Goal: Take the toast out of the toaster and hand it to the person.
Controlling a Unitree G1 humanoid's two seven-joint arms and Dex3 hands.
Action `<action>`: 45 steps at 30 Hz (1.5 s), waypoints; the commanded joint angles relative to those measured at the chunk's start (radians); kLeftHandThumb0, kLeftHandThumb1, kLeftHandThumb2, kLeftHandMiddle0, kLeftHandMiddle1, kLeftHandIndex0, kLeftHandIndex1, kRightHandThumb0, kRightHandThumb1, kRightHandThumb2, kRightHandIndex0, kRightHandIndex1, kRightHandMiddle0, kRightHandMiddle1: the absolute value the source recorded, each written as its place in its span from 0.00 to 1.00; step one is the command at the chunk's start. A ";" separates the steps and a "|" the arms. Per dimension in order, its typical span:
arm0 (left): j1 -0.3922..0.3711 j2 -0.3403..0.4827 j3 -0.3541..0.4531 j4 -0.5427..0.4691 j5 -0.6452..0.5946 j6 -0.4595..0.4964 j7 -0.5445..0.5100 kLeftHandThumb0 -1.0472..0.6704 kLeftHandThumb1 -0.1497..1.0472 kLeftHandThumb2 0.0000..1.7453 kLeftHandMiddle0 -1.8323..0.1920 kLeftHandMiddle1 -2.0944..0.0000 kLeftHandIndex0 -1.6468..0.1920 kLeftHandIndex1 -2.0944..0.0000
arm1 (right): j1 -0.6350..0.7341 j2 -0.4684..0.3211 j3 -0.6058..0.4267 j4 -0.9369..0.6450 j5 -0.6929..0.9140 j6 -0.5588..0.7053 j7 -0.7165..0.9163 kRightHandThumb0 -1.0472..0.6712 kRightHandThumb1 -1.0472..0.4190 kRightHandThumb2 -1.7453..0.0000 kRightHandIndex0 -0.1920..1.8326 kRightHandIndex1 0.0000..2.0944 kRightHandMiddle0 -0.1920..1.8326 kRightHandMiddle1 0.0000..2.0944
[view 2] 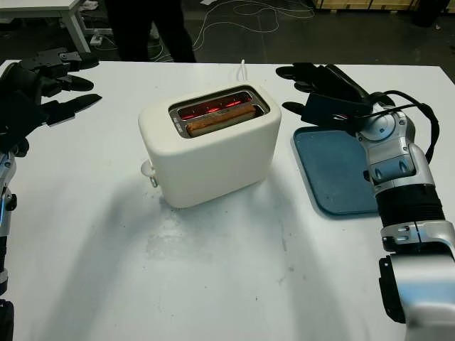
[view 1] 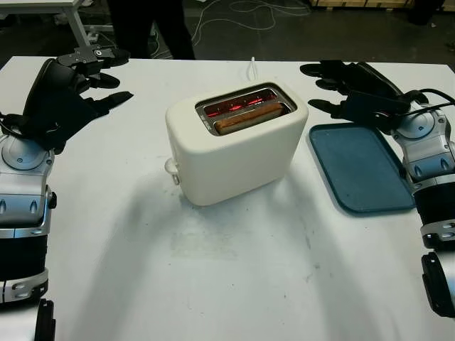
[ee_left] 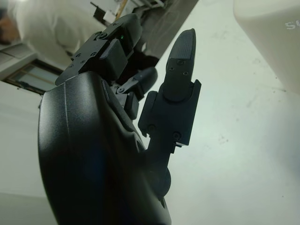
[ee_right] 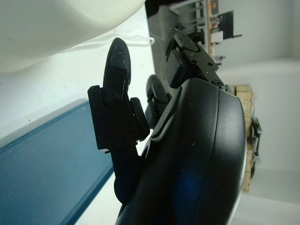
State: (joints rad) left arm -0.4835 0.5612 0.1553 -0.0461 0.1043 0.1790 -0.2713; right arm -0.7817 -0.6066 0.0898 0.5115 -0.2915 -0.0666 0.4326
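Brown toast (view 1: 247,117) in toaster (view 1: 234,145), between open hands.

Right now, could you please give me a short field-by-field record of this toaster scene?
toaster: cream, centre of the white table, slots glowing red
toast: in the nearer slot, top edge showing
tray: blue, nothing on it, right of the toaster
left hand: open, above the table left of the toaster
right hand: open, over the tray's far end
person: standing beyond the table's far edge, legs in view
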 commanded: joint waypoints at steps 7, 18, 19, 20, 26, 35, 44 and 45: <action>-0.001 -0.003 -0.001 -0.014 -0.001 0.015 0.005 0.36 0.89 0.04 0.73 0.61 0.59 0.89 | -0.009 0.001 0.001 -0.007 0.003 -0.001 -0.006 0.39 0.09 0.77 0.28 0.00 0.27 0.00; -0.002 0.002 -0.001 -0.002 0.000 -0.003 0.003 0.37 0.89 0.05 0.73 0.61 0.59 0.89 | -0.003 0.004 -0.007 -0.023 0.015 0.012 -0.001 0.39 0.09 0.76 0.28 0.00 0.27 0.00; -0.003 0.001 -0.001 0.000 -0.003 -0.004 0.002 0.37 0.89 0.05 0.73 0.61 0.59 0.89 | -0.002 0.004 -0.008 -0.024 0.015 0.015 -0.001 0.39 0.09 0.76 0.28 0.00 0.27 0.00; -0.003 0.002 -0.003 0.001 0.001 -0.005 0.003 0.37 0.89 0.05 0.73 0.61 0.59 0.89 | -0.003 0.003 -0.007 -0.022 0.013 0.010 -0.001 0.39 0.09 0.76 0.28 0.00 0.27 0.00; -0.005 0.006 -0.007 -0.004 0.011 0.001 0.002 0.36 0.89 0.05 0.72 0.61 0.58 0.89 | -0.041 0.015 -0.058 -0.022 0.068 -0.002 -0.015 0.38 0.09 0.87 0.31 0.01 0.28 0.01; -0.005 0.006 -0.005 -0.005 0.013 0.003 0.002 0.37 0.89 0.05 0.72 0.61 0.58 0.89 | -0.211 -0.017 -0.139 -0.092 0.195 -0.029 0.051 0.40 0.30 1.00 0.40 0.06 0.38 0.05; -0.006 0.011 -0.004 0.000 0.012 -0.002 -0.002 0.36 0.89 0.04 0.71 0.62 0.58 0.89 | -0.320 0.025 -0.086 -0.195 0.246 -0.044 0.135 0.25 0.38 1.00 0.20 0.55 0.34 0.30; -0.006 0.010 -0.003 0.000 0.010 -0.001 -0.002 0.36 0.89 0.04 0.71 0.62 0.58 0.89 | -0.322 0.028 -0.061 -0.183 0.233 -0.067 0.152 0.21 0.38 1.00 0.20 0.57 0.31 0.35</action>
State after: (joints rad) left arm -0.4835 0.5636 0.1542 -0.0468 0.1135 0.1856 -0.2717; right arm -1.0988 -0.5952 -0.0005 0.3226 -0.0560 -0.0997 0.5590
